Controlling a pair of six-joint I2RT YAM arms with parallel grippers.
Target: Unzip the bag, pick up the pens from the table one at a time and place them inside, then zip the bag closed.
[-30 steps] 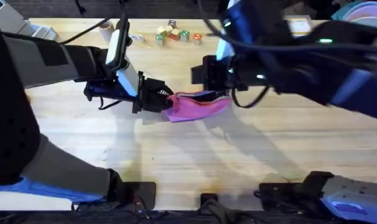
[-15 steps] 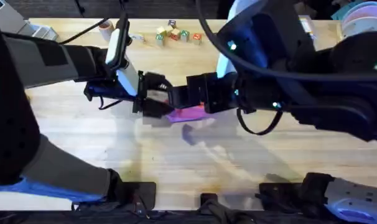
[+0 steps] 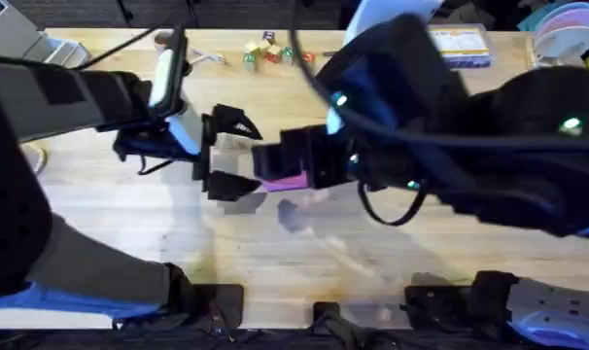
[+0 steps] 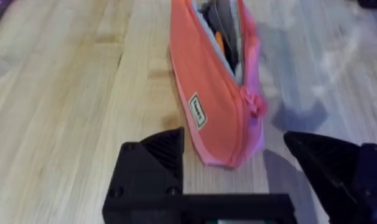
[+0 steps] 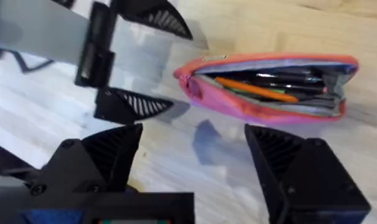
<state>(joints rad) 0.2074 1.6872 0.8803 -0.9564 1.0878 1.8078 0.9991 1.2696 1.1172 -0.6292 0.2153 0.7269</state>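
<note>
Overhead view. Since the frame half a second earlier, the left claw [image 3: 238,154] is drawing back from the bag's end and its fingers are spreading wide, while the right arm is sliding further across the middle, so that its dark bulk is now covering most of the bag [image 3: 286,180]. Only a short pink strip is showing, lying on the bench [image 3: 129,243] between the two claws. The right claw [image 3: 270,165] is hanging directly over that strip, its fingers hidden from this camera by the arm itself. A row of toy blocks [image 3: 275,54] is sitting well apart at the far edge, playing no part.

Left wrist view. The left claw [image 4: 254,158] is standing open, one finger on each side of the bag's [image 4: 216,81] closed end without touching it. The zipper pull [image 4: 255,106] is lying near this end, and the mouth is gaping beyond it. This placement suggests the claw is lining up either to pin the fabric end or to take the pull.

Right wrist view. The right claw [image 5: 195,149] is likewise spread, hovering above the bag [image 5: 269,93] and gripping nothing. Inside the open mouth, the orange pen [image 5: 257,89] and the black pen [image 5: 288,78] are lying side by side, so loading appears finished and only zipping remains. The left claw's fingers [image 5: 139,104] are showing just beside the bag's closed end, presumably positioned to brace it while the zipper is drawn along.
</note>
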